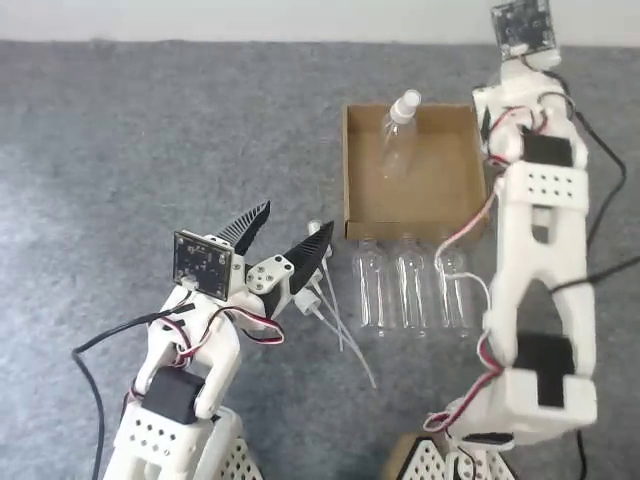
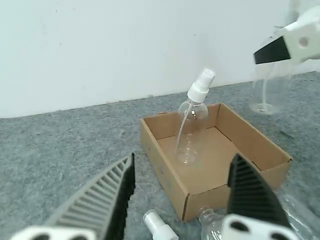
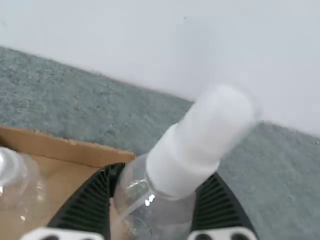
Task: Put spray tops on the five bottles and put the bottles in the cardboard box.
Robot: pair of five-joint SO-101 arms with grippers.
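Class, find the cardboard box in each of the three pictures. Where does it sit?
High view: cardboard box, upper middle, beside an arm.
Left wrist view: cardboard box beyond the open left pincer.
Right wrist view: cardboard box behind the held bottle in the right pincer.
Shared landmark: the standing bottle inside it.

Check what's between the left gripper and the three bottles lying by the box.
Loose spray tops, their tubes trailing on the carpet, lie between the open left gripper and the bottles. The high view shows it.
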